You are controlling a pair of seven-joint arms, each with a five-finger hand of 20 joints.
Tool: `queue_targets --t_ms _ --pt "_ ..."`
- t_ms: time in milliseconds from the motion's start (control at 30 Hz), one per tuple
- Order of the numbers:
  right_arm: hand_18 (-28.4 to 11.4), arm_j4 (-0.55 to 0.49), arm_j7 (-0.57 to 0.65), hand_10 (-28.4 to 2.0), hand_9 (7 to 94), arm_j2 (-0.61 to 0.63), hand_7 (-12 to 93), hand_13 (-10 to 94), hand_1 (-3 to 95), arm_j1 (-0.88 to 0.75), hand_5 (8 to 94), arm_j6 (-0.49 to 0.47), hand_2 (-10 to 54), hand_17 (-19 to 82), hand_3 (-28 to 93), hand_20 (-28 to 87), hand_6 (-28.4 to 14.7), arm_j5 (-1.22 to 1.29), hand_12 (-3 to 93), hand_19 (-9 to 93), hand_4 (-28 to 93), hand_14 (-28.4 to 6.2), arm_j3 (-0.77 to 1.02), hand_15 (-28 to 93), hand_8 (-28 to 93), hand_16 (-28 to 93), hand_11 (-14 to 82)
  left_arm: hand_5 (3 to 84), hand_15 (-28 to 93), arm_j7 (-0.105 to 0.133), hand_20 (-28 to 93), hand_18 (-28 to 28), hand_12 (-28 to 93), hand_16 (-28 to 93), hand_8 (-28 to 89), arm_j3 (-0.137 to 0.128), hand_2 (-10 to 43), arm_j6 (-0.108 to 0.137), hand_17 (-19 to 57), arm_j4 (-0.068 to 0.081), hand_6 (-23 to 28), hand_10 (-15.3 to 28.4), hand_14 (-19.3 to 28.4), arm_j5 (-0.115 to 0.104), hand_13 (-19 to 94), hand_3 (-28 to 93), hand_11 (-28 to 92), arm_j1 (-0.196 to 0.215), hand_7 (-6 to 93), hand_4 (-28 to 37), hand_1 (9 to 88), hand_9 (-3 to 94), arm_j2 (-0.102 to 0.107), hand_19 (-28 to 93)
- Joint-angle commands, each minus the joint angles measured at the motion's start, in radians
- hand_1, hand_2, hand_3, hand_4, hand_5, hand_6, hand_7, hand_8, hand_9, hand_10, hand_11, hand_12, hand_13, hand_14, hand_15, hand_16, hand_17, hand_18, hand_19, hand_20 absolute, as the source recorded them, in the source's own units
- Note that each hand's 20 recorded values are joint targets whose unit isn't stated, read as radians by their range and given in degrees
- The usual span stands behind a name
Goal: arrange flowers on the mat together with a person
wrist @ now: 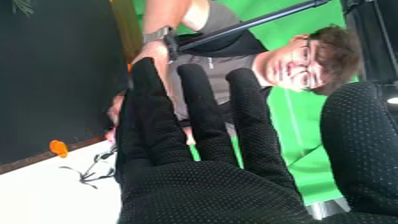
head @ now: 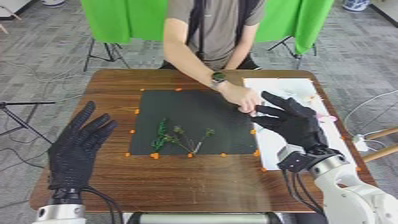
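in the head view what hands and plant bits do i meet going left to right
the robot's left hand → the upright green leafy sprig → the thin-stemmed sprigs → the person's hand → the robot's right hand

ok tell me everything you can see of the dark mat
The dark mat is a matte, rectangular sheet, perhaps felt or paper, lying flat on the brown table. Small orange pieces sit around its edge. Green sprigs lie on its near part, and a person's hand is over its right side.
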Motion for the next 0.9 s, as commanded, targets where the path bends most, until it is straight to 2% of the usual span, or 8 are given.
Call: queue_targets --t_ms 33,333,467,533,567,700,800,900 --pt "-18.4 -0.001 -0.003 -17.8 47.5 0.004 11 39 14.5 -0.010 44.6 0.017 9.5 3 81 14 -2.0 -0.012 10.4 41 -28 -22.3 -0.014 21 -12 16 8.8 34.0 37 -0.031 7 21.2 9 -8 -10 0.006 7.4 -0.006 -8.8 0.008 6.1 18.8 24.7 0.002 28 78 19 -0.007 11.2 -28.3 18.7 34.9 -0.006 49" --pt "-18.5 0.001 0.003 -17.8 48.1 0.000 11 39 14.8 -0.011 45.0 0.020 9.4 3 81 14 -2.0 -0.012 10.4 42 -28 -22.3 -0.013 22 -13 16 9.2 34.5 40 -0.032 7 21.2 10 -7 -10 0.016 7.2 0.007 -9.0 0.012 6.9 19.4 25.8 -0.011 27 78 21 -0.014 12.0 -28.3 19.3 35.2 -0.002 50" --pt "-18.4 0.002 0.010 -17.8 48.5 -0.010 11 40 15.0 -0.011 45.2 0.005 9.4 3 81 14 -2.0 -0.017 10.4 42 -28 -22.2 -0.006 22 -13 16 9.1 34.6 41 -0.031 7 21.2 10 -7 -10 0.016 7.2 0.007 -9.1 0.011 7.2 19.6 26.1 -0.010 27 78 22 -0.011 11.9 -28.3 19.4 35.2 -0.001 50" --pt "-18.5 0.002 0.009 -17.8 48.5 -0.005 11 40 15.1 -0.008 45.2 0.011 9.4 3 81 14 -2.0 -0.016 10.4 42 -28 -22.2 -0.010 22 -13 16 9.2 34.7 42 -0.032 7 21.2 10 -8 -10 0.015 7.2 0.008 -9.0 0.011 7.2 19.6 26.1 -0.009 27 78 22 -0.013 11.9 -28.3 19.4 35.2 -0.004 50" --pt "-18.5 0.000 0.008 -17.8 48.5 -0.005 11 40 15.0 -0.011 45.2 0.015 9.4 3 81 14 -2.0 -0.013 10.4 42 -28 -22.2 -0.010 22 -13 16 9.2 34.7 42 -0.042 7 21.2 10 -8 -10 0.014 7.2 0.005 -9.0 0.010 7.2 19.6 26.1 -0.007 27 78 22 -0.013 11.9 -28.3 19.4 35.2 -0.013 50" --pt "-18.4 0.000 0.004 -17.8 48.6 -0.002 11 40 15.0 -0.013 45.2 0.025 9.5 3 81 14 -2.0 -0.017 10.4 42 -28 -22.2 -0.014 23 -12 16 9.2 34.8 42 -0.018 7 21.2 10 -8 -10 0.024 7.2 -0.014 -9.0 0.011 7.4 19.7 26.0 -0.065 27 78 22 -0.024 11.8 -28.3 19.5 35.2 -0.002 50" --pt "-18.5 0.000 0.008 -17.7 48.8 0.001 11 40 15.1 -0.013 45.2 0.026 9.5 3 81 14 -1.9 -0.016 10.5 42 -28 -22.2 -0.016 23 -12 16 9.4 34.8 42 -0.024 8 21.2 10 -8 -10 0.022 7.3 -0.005 -9.0 0.010 7.4 19.8 26.1 -0.049 27 78 22 -0.022 11.9 -28.3 19.7 35.2 -0.001 50" --pt "-18.5 -0.002 0.008 -17.8 49.0 -0.002 11 40 15.1 -0.016 45.3 0.026 9.5 3 81 14 -2.0 -0.016 10.5 42 -28 -22.2 -0.012 23 -13 16 9.5 34.9 43 -0.025 8 21.2 10 -9 -10 0.022 7.2 -0.006 -9.0 0.008 7.4 19.8 26.1 -0.055 27 79 22 -0.021 11.9 -28.3 19.8 35.3 0.002 50"
